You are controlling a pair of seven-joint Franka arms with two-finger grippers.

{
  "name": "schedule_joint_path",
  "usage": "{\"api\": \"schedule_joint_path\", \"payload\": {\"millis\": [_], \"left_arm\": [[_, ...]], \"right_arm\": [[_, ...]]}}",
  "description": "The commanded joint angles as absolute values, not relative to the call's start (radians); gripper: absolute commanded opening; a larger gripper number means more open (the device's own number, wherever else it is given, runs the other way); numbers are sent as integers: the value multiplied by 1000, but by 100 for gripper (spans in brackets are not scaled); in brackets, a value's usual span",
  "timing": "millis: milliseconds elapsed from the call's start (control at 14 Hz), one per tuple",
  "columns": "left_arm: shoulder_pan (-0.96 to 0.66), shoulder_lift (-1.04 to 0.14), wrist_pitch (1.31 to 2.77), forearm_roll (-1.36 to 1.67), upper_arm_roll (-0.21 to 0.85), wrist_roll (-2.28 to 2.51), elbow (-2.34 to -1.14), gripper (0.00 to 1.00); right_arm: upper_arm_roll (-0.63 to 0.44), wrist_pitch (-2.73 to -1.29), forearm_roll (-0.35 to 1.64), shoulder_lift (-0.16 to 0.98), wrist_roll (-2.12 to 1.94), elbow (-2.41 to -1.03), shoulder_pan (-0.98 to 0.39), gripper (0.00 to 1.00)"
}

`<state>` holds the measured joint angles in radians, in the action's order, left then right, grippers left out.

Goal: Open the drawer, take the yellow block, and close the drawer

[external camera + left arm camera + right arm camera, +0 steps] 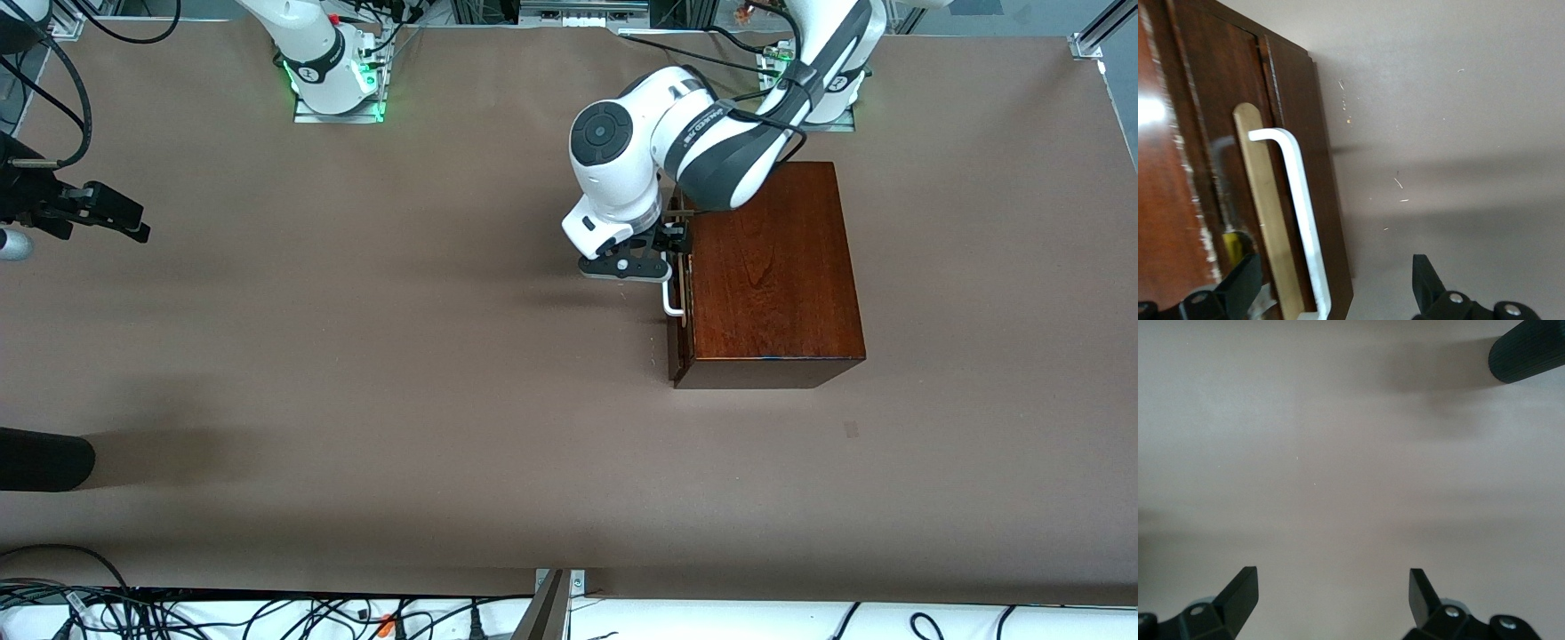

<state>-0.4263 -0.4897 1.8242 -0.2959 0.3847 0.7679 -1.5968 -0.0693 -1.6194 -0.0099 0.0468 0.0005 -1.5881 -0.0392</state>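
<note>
The dark reddish-brown wooden box (pixel 773 276) stands toward the left arm's end of the table. Its drawer (pixel 679 307) faces the right arm's end and is shut or out by a crack at most. My left gripper (pixel 660 255) is open in front of the drawer. In the left wrist view its fingers (pixel 1238 283) stand either side of the white handle (pixel 1301 213) without touching it. A small yellow patch (pixel 1232 244) shows beside a pale strip by the handle; I cannot tell if it is the yellow block. My right gripper (pixel 111 216) is open and empty (pixel 1331 593), waiting over bare table.
A black cylindrical object (pixel 44 459) juts in at the table's edge at the right arm's end, nearer the front camera; it also shows in the right wrist view (pixel 1528 350). Cables lie along the table's front edge.
</note>
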Motion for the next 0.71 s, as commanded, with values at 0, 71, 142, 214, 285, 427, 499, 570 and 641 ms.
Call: {"api": "schedule_joint_path", "payload": {"millis": [0, 71, 142, 214, 285, 427, 499, 570, 641], "left_arm": [[-431, -477, 1864, -340, 379, 810, -1652, 100], [-436, -479, 1864, -369, 379, 814, -1658, 100], [-437, -479, 1864, -380, 379, 816, -1666, 100], [-437, -480, 1868, -380, 379, 816, -1666, 100], [-437, -482, 1881, -380, 377, 816, -1669, 100], [-436, -482, 1908, -400, 376, 816, -1696, 100], [-434, -483, 1916, -434, 376, 819, -1706, 100], [-434, -489, 1917, -448, 376, 830, -1710, 100], [-436, -494, 1919, -448, 376, 848, -1710, 100]], "right_arm": [[-58, -1618, -9, 38, 11, -1586, -28, 100], [-58, -1618, -9, 38, 11, -1586, -28, 100], [-58, -1618, -9, 38, 11, -1586, -29, 100], [-58, -1618, -9, 38, 11, -1586, -29, 100], [-58, -1618, -9, 38, 11, -1586, -29, 100], [-58, -1618, -9, 40, 11, -1586, -29, 100], [-58, -1618, -9, 38, 11, -1586, -29, 100], [-58, -1618, -9, 40, 11, -1586, -29, 100], [-58, -1618, -9, 40, 11, -1586, -28, 100]]}}
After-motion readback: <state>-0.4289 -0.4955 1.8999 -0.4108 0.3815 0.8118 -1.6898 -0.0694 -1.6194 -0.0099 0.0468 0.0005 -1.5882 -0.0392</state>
